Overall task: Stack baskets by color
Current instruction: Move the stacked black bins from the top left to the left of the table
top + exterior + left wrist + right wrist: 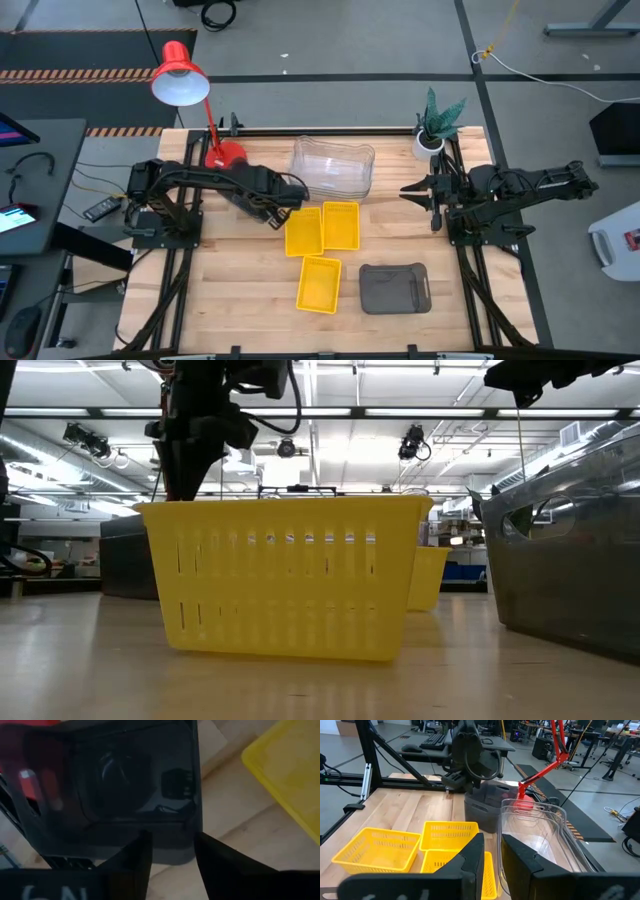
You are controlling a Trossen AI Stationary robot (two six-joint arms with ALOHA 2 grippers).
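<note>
My left gripper point(283, 212) points down at the table's middle, open, its fingers astride a wall of a dark grey basket point(120, 785), which also shows upright beside the clear baskets point(482, 812). The basket's underside is hidden. Another dark grey basket point(394, 288) lies flat near the front. Three yellow baskets point(304, 231) point(341, 224) point(320, 283) lie flat in the middle. Clear baskets point(333, 167) stand nested at the back. My right gripper point(415, 190) waits level at the right, narrowly open, holding nothing. My left gripper comes from above with one finger point(142, 860) inside the dark grey basket and the other outside its side wall point(196, 820), near a corner. A gap shows beside the inner finger. I cannot tell whether either finger touches the wall.
A red desk lamp point(180, 78) stands with its base point(225, 155) at the back left, close behind my left arm. A small potted plant point(438, 125) stands at the back right corner. Bare wood lies along the front left and the right of the yellow baskets.
</note>
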